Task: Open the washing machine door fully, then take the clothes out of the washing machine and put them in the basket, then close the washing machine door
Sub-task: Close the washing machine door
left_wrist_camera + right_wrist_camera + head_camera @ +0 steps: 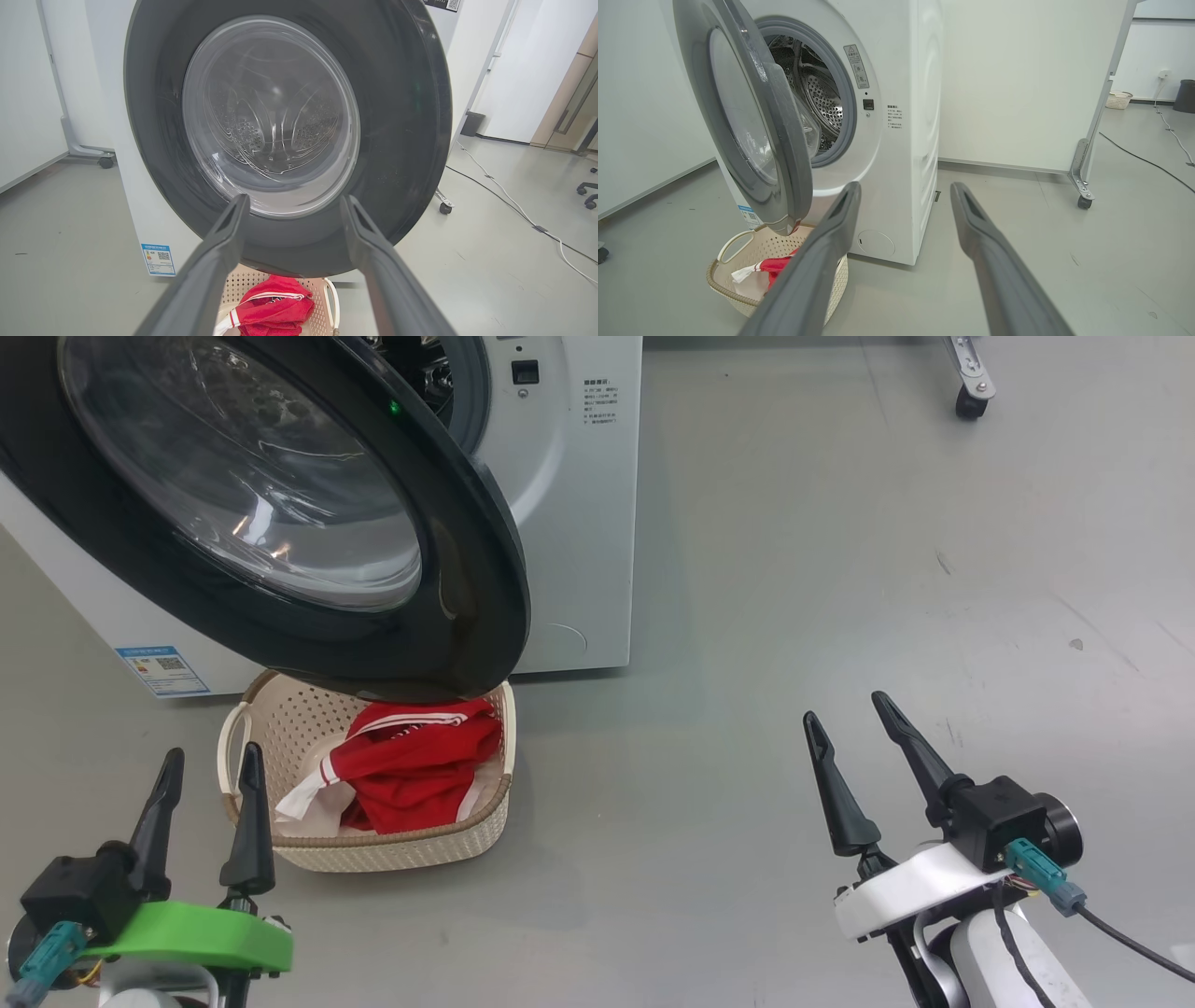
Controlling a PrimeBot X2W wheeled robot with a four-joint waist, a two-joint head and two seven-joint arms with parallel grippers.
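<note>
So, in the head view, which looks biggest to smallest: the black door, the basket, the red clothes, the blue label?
1. Round glossy black washing machine door, partly because it sits nearest the camera.
2. Cream perforated plastic basket.
3. Red white-striped clothes inside it.
4. Small blue label.

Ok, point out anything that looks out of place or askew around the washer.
Nothing looks spilled or damaged. One oddity: the washing machine door stands half open, its lower rim hanging over the basket. The clothes lie in a rumpled heap, all inside the basket.
</note>
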